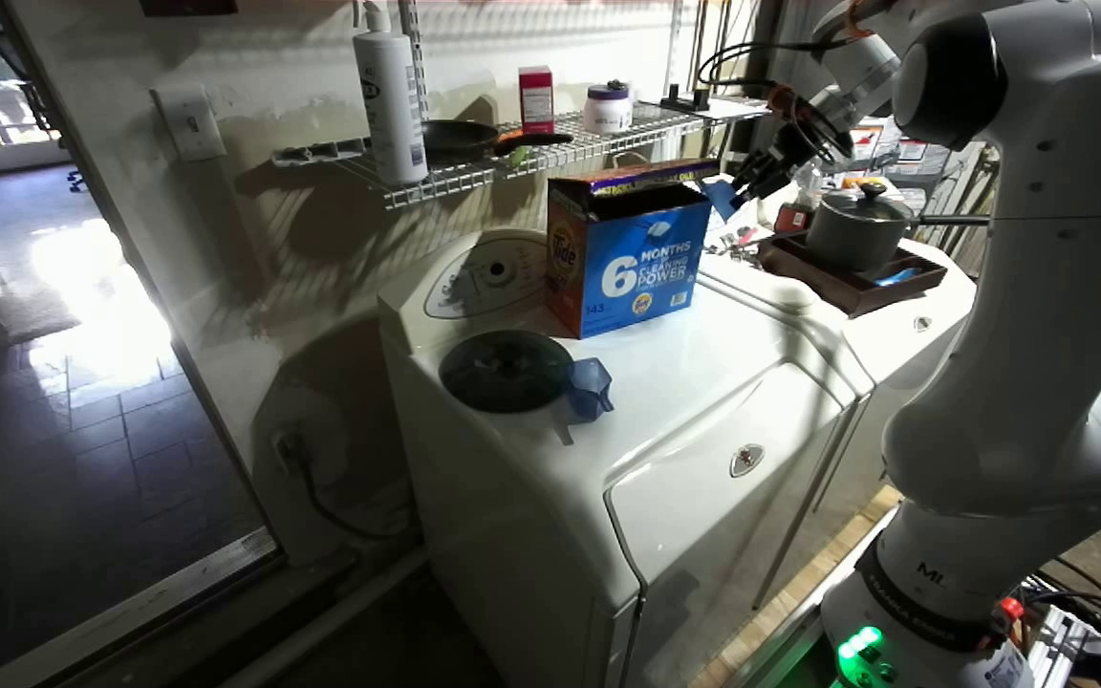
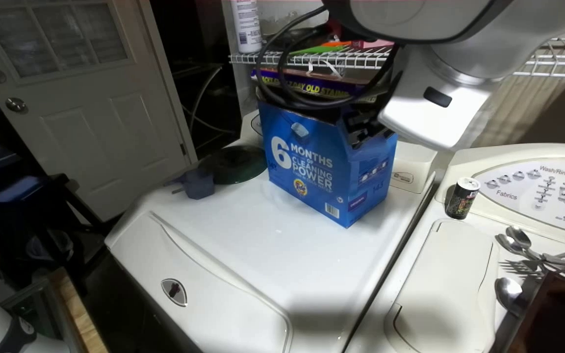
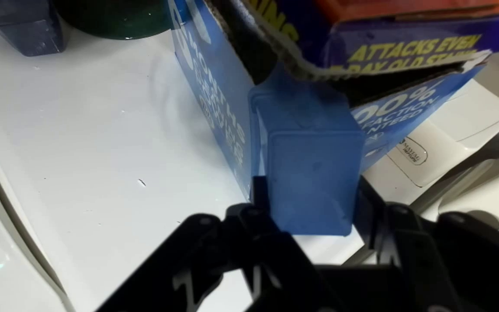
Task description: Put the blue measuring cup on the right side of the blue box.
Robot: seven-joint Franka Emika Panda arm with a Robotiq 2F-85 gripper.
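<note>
**Black two-fingered gripper [image 3: 312, 198] pinching a blue plastic measuring cup [image 3: 316, 173]**

The gripper is holding the measuring cup up between its fingers, one pressing on each side. In an exterior view the measuring cup is hanging near the upper right corner of an upright blue cardboard box [image 1: 648, 272] printed with a white "6"; whether the two are touching, one cannot tell. The box is standing on a white laundry machine [image 2: 214, 235], its top flap sticking up. To its left in both exterior views, a dark green round disc [image 1: 506, 375] is lying flat, another blue plastic cup [image 1: 589, 390] sitting at its edge. On the neighbouring white machine [image 2: 444, 289], a dark brown tray [image 1: 895, 290] is bearing a grey lidded pot [image 1: 853, 235], and silver spoons [image 2: 508, 290] are lying near a small black can [image 2: 461, 200].
</note>
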